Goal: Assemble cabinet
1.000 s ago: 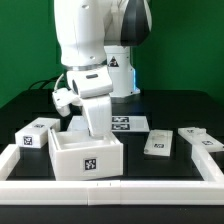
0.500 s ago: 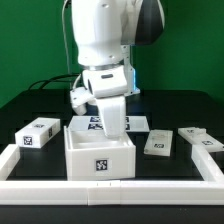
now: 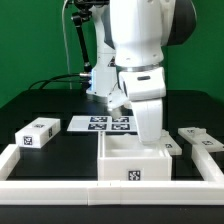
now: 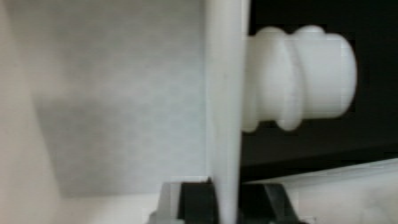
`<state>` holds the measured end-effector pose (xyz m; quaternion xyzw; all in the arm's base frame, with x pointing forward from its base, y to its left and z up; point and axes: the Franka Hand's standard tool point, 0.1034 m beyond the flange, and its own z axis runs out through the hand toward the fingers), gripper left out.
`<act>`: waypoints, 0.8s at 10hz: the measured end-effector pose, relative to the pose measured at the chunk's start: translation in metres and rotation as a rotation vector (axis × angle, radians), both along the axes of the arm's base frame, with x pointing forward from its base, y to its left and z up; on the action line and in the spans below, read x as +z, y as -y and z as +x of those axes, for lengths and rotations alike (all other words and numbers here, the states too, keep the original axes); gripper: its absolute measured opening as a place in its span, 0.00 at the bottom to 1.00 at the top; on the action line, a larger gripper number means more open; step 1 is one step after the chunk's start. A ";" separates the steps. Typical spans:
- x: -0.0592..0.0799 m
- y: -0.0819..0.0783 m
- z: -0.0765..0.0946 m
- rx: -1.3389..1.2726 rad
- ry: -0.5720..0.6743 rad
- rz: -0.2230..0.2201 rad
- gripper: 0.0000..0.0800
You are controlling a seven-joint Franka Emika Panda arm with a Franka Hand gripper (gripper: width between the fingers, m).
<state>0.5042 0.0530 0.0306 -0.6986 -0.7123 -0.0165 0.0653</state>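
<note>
Where the black tabletop ends, a plain green wall closes off the room, and a low white border rail runs along the table's near edge and up both sides. One marker board lies flat behind the work. One cabinet body, an open white box with a tag on its front face, sits against the near rail, right of centre in the exterior view. Two loose white blocks show clearly, one block at the exterior view's left and one flat piece at its right; a third is partly hidden behind the box's right side. The single white arm reaches down into the box, and its gripper is clamped onto the box's thin wall, the dark fingers pressed against both faces. One ribbed white knob stands just beside that wall.
</note>
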 end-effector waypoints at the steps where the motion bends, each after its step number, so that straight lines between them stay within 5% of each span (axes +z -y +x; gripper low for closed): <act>1: -0.001 0.002 -0.002 -0.004 -0.003 -0.001 0.05; 4: -0.001 0.003 -0.002 -0.005 -0.003 -0.001 0.05; 8: -0.003 -0.035 0.007 0.025 0.007 0.015 0.05</act>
